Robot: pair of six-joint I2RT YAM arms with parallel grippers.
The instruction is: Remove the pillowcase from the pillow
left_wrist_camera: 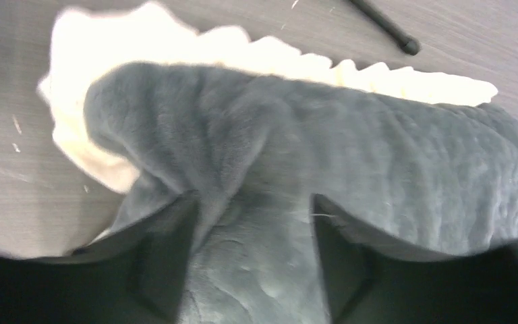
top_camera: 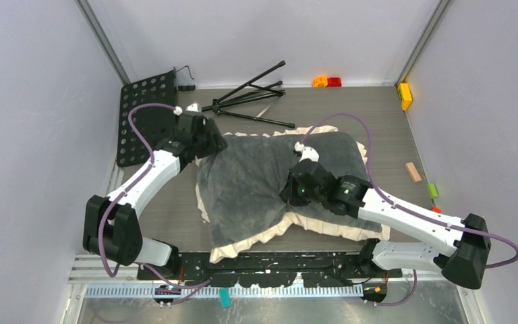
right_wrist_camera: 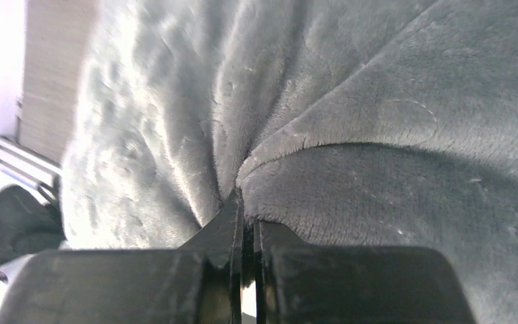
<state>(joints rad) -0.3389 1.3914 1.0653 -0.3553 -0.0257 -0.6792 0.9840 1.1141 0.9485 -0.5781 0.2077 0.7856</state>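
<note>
The pillowcase (top_camera: 256,182) is held up by the right gripper over the middle of the grey wood-grain worktop (top_camera: 391,115). Its long axis runs left to right, slightly skewed. It is roughly rectangular, with a soft grey plush upper face that is creased and dimpled, edged by a cream ruffled frill. No pillow is in view.

The left gripper (left_wrist_camera: 249,263) sits at the far-left corner, jaws spread with plush bulging between them. The right gripper (right_wrist_camera: 246,226) is near the centre, jaws clenched on a pinched fold of the grey plush, with creases radiating from it.
</note>
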